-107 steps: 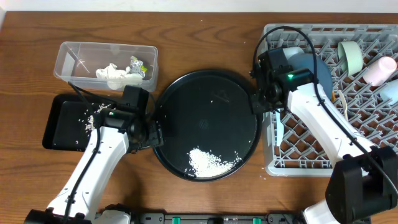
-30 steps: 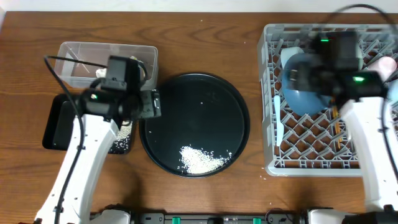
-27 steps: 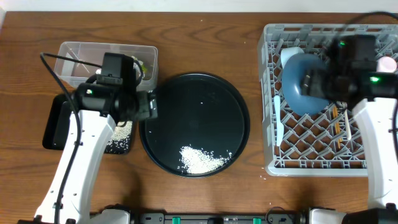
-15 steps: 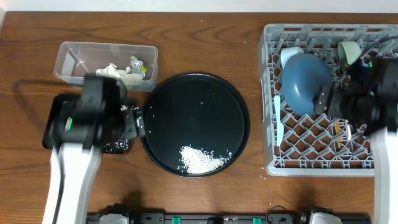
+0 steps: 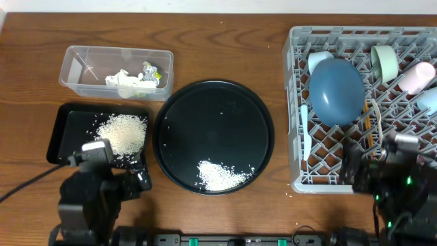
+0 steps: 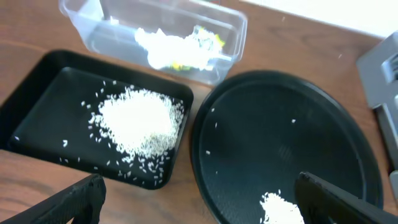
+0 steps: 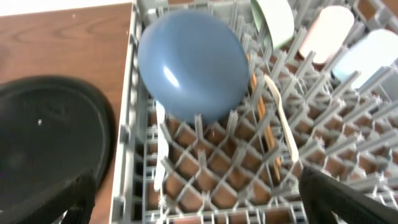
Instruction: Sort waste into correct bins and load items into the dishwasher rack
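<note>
The clear tub (image 5: 75, 68) holds the crumpled napkin (image 5: 126, 82) and the wrapper (image 5: 151, 72). A rice pile (image 5: 123, 131) lies in the shallow black tray (image 5: 61, 137). More rice (image 5: 222, 175) sits on the round black tray (image 5: 214, 116). In the dishwasher rack (image 5: 293, 102) are the dark-blue bowl (image 5: 336, 80), white bowl (image 5: 315, 60), mint-green bowl (image 5: 386, 61), pink cup (image 5: 418, 76), light-blue cup (image 5: 427, 101), chopsticks (image 7: 261, 118) and white cutlery (image 5: 304, 130). My left gripper (image 6: 199, 183) hangs open and empty near the table's front, before the black tray. My right gripper (image 7: 198, 180) is open and empty over the rack's front edge.
Bare wood table (image 5: 225, 48) lies behind the round tray and between tub and rack. A few rice grains (image 5: 290, 193) lie on the wood by the rack's front left corner.
The left arm has risen, and the right has drawn back toward the table's front edge from the blue bowl. Both sets of jaws have opened wider. The rice pile now shows uncovered.
</note>
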`<state>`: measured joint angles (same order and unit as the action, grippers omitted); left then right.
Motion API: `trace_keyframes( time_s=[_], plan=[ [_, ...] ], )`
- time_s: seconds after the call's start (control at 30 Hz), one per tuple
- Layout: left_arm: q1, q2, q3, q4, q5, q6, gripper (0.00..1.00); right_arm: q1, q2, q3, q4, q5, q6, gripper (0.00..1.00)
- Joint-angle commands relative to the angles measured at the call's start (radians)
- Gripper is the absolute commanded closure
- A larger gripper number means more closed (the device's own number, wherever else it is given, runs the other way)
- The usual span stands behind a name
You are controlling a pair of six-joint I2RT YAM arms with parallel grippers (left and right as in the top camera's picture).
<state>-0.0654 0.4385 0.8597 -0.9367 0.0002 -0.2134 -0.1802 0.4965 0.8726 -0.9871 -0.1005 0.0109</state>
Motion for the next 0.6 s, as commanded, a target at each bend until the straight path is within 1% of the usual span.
trace_keyframes(
  time_s=[0.0, 0.2, 0.57],
  plan=[
    [0.005, -0.017, -0.003, 0.000, -0.012, -0.016, 0.02, -0.002, -0.037, -0.014, -0.055, 0.003, -0.016, 0.01],
    [0.005, -0.015, -0.003, -0.002, -0.012, -0.016, 0.02, -0.002, -0.040, -0.016, -0.194, 0.003, -0.016, 0.01],
    [0.005, -0.015, -0.003, -0.003, -0.012, -0.016, 0.02, -0.002, -0.040, -0.016, -0.192, 0.003, -0.016, 0.01]
  ],
)
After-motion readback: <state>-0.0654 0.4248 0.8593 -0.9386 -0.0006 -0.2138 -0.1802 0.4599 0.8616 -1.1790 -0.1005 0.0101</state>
